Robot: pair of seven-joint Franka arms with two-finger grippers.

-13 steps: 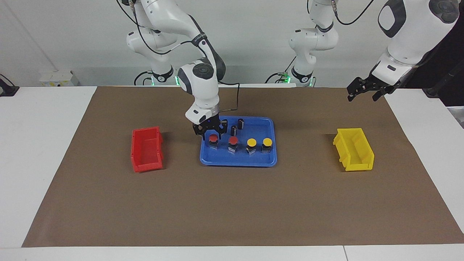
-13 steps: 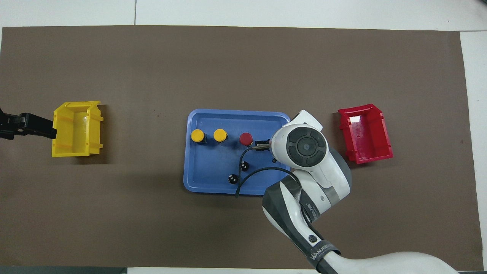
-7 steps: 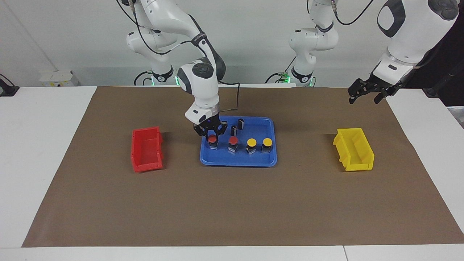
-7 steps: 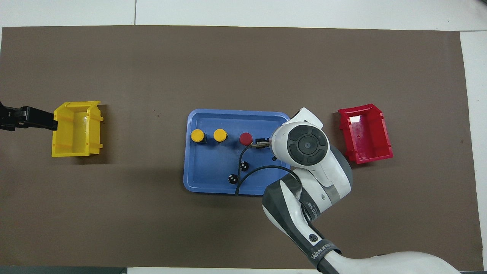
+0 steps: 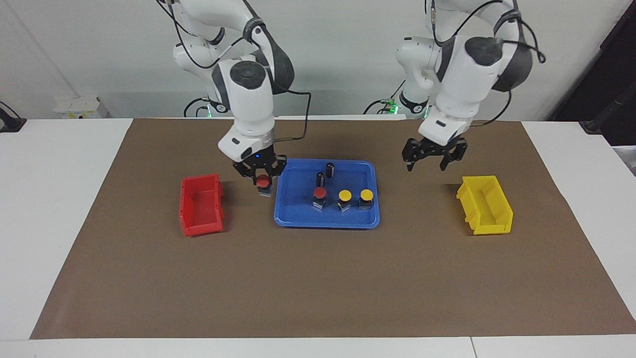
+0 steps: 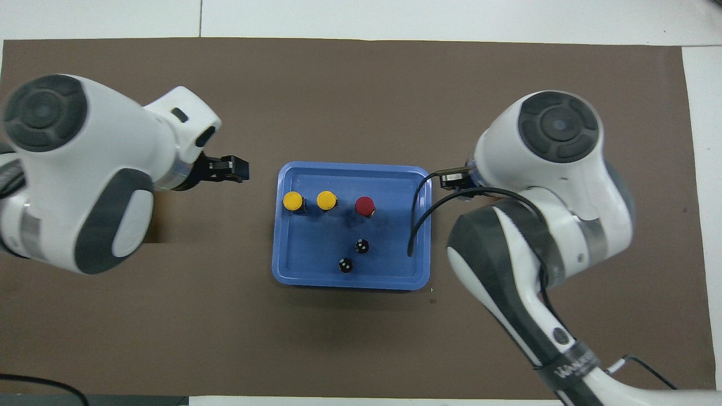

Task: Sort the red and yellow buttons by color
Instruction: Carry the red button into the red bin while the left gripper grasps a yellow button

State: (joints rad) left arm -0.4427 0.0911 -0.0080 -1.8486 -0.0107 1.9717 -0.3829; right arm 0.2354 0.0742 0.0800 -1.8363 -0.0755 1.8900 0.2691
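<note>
My right gripper (image 5: 261, 177) is shut on a red button (image 5: 264, 187) and holds it in the air over the mat, between the red bin (image 5: 201, 204) and the blue tray (image 5: 328, 223). In the tray stand a second red button (image 5: 319, 193) (image 6: 365, 206) and two yellow buttons (image 5: 345, 195) (image 5: 366, 194) in a row. My left gripper (image 5: 426, 164) (image 6: 228, 169) hangs open and empty over the mat between the tray and the yellow bin (image 5: 486, 205). In the overhead view the right arm hides the held button.
Two small dark cylinders (image 5: 321, 178) (image 5: 330, 168) stand in the tray nearer to the robots than the button row. In the overhead view the arms cover both bins. Brown mat (image 5: 318, 288) spreads under everything.
My right gripper shut on the red button, lifted it out of the tray and carried it toward the red bin. My left arm swung in from past the yellow bin toward the tray.
</note>
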